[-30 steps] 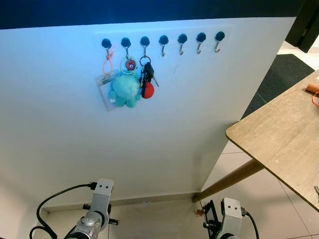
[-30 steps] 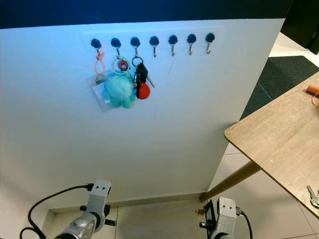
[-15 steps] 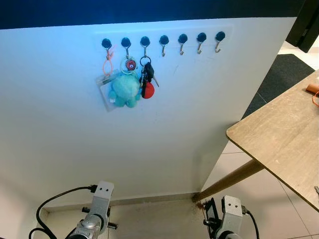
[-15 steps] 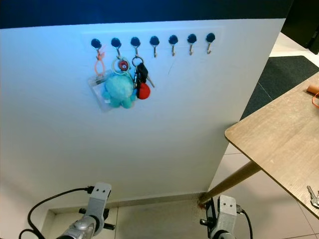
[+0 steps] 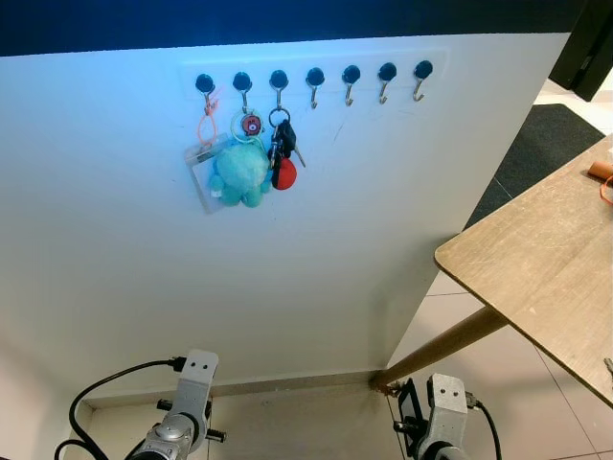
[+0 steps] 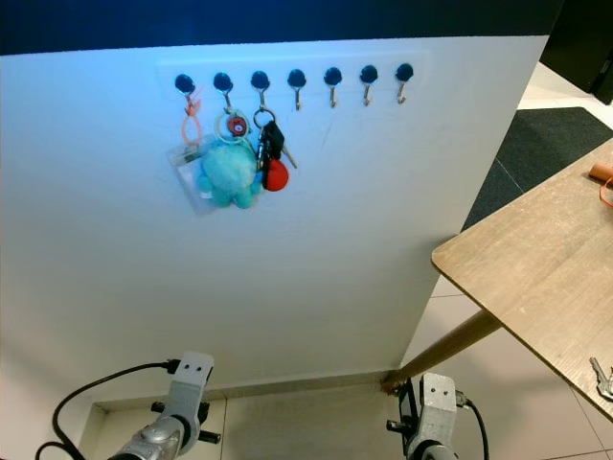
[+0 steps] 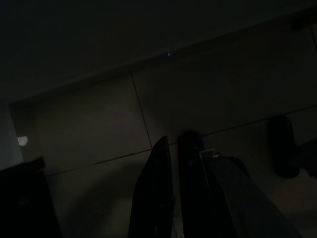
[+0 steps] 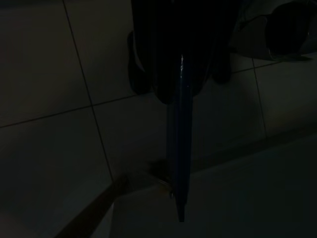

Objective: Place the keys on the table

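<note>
A white wall panel [image 5: 287,268] is faced, with a light wooden table [image 5: 546,259] to the right, its slanted leg reaching the tiled floor. A row of dark round hooks [image 5: 311,77] is fixed high on the panel so things can hang. The bunch of keys with a black fob and red tag [image 5: 283,153] is suspended from the third hook, just beside a turquoise plush toy [image 5: 239,171]. Low and near, the left gripper [image 7: 171,144] is kept idle with fingers pressed together; the right gripper [image 8: 179,188] is closed on a thin, flat, dark object.
</note>
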Available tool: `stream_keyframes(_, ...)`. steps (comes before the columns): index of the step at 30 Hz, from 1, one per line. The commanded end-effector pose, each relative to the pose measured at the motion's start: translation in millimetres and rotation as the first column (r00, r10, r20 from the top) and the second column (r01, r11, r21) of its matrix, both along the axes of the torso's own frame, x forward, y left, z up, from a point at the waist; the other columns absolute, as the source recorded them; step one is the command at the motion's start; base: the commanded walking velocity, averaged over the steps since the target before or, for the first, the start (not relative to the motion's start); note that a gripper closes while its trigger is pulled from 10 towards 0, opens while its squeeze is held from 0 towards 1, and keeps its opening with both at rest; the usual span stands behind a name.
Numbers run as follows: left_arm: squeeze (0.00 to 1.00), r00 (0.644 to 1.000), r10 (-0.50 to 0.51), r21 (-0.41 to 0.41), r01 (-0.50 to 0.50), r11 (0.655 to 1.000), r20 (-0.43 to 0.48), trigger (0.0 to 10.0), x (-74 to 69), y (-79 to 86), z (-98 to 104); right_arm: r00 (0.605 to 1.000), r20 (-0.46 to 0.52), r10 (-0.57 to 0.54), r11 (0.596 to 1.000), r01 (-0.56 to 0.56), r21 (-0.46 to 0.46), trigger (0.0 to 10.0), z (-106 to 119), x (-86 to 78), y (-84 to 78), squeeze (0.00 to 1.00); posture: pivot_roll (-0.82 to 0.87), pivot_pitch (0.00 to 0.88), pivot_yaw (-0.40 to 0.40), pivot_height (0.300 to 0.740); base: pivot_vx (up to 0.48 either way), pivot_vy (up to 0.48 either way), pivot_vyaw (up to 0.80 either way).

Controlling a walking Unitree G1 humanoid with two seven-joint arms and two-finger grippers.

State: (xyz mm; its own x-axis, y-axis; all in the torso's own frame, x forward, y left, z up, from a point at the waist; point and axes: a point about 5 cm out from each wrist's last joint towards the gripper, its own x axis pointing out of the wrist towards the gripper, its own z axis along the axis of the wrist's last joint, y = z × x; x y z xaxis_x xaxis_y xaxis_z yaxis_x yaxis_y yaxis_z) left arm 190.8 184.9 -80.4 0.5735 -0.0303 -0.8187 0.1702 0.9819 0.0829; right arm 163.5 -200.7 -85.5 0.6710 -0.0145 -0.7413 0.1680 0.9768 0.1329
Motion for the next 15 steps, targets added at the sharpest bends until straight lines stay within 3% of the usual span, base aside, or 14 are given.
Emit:
stream_keyframes(1,0.00,1.000,-0.009,0.019,0.009,1.000,0.000,10.0,-1.1,6.3,0,1.000,0.007,0.011,1.000,-0.012,0.001,10.0,1,2.3,2.2,0.00,0.00,0.010,0.019,0.740,0.000,0.000,0.00)
stream_keyframes(7,0.00,0.997,0.025,-0.053,-0.022,0.998,0.068,10.0,8.9,4.0,7,0.999,0.027,0.040,0.999,-0.040,-0.006,10.0,2,4.9,3.0,0.00,0.01,0.012,0.017,0.740,0.000,0.000,0.00)
stream_keyframes(15,0.00,0.995,0.033,-0.068,-0.027,0.997,0.099,10.0,12.1,0.7,9,0.994,0.005,0.108,0.994,-0.108,-0.016,10.0,0,0.7,7.5,0.00,0.02,0.017,0.001,0.740,0.000,0.000,0.00)
